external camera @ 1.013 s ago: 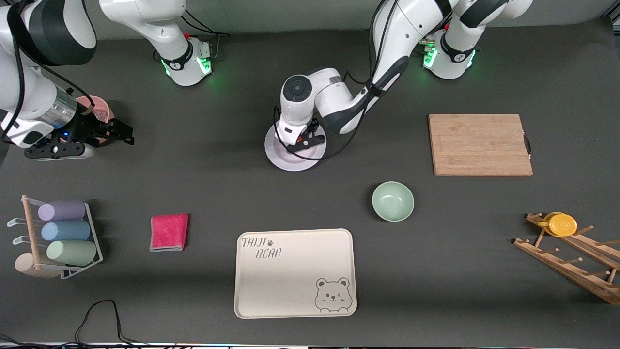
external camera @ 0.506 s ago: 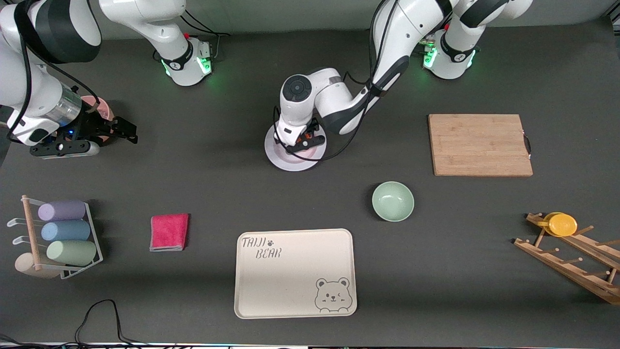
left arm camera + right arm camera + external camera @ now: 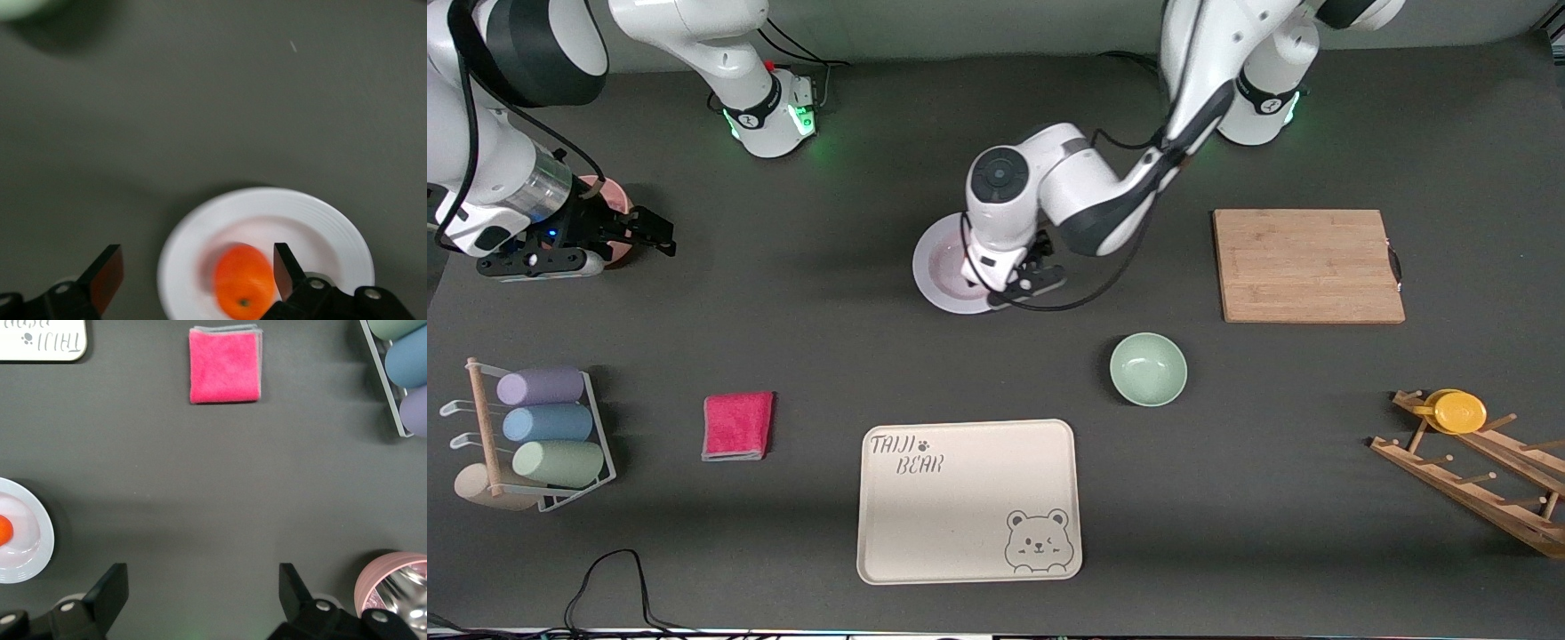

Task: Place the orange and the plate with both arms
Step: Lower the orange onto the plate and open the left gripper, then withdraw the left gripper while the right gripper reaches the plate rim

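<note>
Orange [image 3: 244, 281] resting on plate [image 3: 333, 230], released; left tool [image 3: 193, 273] open just above it; right tool [image 3: 203, 593] open, idle over tabletop [image 3: 827, 356] beside pink cup [image 3: 393, 587].

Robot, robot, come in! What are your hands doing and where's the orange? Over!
Left gripper open, up over the plate. Right gripper open, waiting beside the pink cup. Orange sits on the plate, let go. Nothing in the way.

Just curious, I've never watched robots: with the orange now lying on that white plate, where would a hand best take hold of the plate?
Probably the plate's bare rim, from the right arm's end: it is shallow, and the orange fills its middle.
</note>
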Controlling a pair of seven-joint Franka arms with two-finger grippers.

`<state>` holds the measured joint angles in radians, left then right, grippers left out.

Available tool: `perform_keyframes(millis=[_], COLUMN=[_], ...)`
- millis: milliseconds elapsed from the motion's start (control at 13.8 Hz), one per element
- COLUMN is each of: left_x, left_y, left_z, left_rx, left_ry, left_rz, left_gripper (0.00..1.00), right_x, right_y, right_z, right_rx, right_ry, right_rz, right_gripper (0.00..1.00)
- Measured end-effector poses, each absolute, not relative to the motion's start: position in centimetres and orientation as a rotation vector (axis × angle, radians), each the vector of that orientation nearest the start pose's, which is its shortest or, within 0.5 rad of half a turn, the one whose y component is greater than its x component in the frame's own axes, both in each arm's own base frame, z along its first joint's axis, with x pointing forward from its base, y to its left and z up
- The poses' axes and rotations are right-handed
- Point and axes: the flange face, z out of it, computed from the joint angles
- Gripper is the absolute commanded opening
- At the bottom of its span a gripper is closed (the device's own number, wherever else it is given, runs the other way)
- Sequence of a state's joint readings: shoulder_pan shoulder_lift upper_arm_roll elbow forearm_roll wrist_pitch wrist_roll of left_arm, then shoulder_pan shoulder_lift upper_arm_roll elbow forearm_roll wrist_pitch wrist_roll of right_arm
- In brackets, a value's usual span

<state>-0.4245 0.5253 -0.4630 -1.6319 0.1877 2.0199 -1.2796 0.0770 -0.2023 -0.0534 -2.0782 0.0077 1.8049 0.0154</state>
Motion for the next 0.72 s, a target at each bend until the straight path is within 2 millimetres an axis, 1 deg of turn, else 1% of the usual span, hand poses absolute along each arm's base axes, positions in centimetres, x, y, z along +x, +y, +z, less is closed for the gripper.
perform_keyframes(millis=[145, 217, 289, 434, 506, 579, 723], left_x=[48.8, 50.3, 51.8, 54.3, 55.2, 55.7, 55.8], left_y=[-43.8, -40.7, -37.3, -30.0, -26.2, -22.6, -15.8], left_z=[38.5, 40.9, 42.9, 46.0, 47.6, 49.1, 52.3], left_rx=[-3.060, -3.071, -3.071, -3.050, -3.040, -3.034, -3.029], left_ry=[-0.488, -0.445, -0.392, -0.323, -0.291, -0.251, -0.196], left_rz=[0.170, 0.188, 0.203, 0.212, 0.219, 0.239, 0.271], left_gripper=[1.00, 1.00, 1.00, 1.00, 1.00, 1.00, 1.00], right_x=[48.6, 48.6, 48.5, 48.5, 48.4, 48.4, 47.9], right_y=[0.4, 0.4, 0.7, 1.4, 1.7, 2.1, 3.0], right_z=[50.5, 50.4, 50.3, 50.1, 49.6, 48.7, 46.0], right_rx=[-3.110, -3.095, -3.063, -2.993, -2.957, -2.912, -2.802], right_ry=[0.015, 0.023, 0.036, 0.064, 0.082, 0.108, 0.145], right_rz=[0.125, 0.128, 0.131, 0.134, 0.132, 0.127, 0.131], right_gripper=[1.00, 1.00, 1.00, 1.00, 1.00, 1.00, 1.00])
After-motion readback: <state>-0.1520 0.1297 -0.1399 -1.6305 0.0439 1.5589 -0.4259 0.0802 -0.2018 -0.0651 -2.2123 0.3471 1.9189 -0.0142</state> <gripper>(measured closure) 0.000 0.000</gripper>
